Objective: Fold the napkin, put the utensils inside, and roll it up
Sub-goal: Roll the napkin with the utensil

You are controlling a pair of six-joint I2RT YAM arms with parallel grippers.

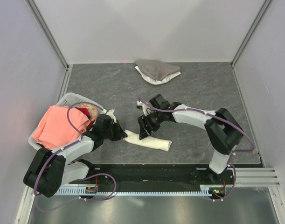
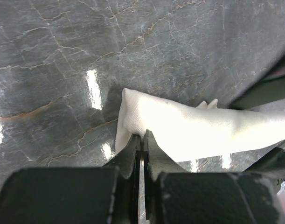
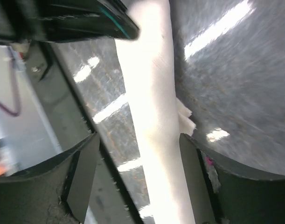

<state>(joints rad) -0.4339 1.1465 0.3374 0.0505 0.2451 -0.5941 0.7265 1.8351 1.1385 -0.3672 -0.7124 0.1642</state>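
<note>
The cream-white napkin (image 1: 149,141) lies as a long roll on the dark table, near the front edge. It also shows in the left wrist view (image 2: 189,126) and in the right wrist view (image 3: 154,93). My left gripper (image 1: 122,134) is shut, with its tips (image 2: 143,135) touching the roll's left end; no cloth shows between the jaws. My right gripper (image 1: 142,134) is open and hangs over the roll's left part, one finger on each side (image 3: 137,144). No utensils show in any view.
A white basket (image 1: 70,98) with a salmon-pink cloth (image 1: 56,126) stands at the left, behind my left arm. A grey-and-white cloth heap (image 1: 156,71) lies at the back centre. Walls close off the left, right and back.
</note>
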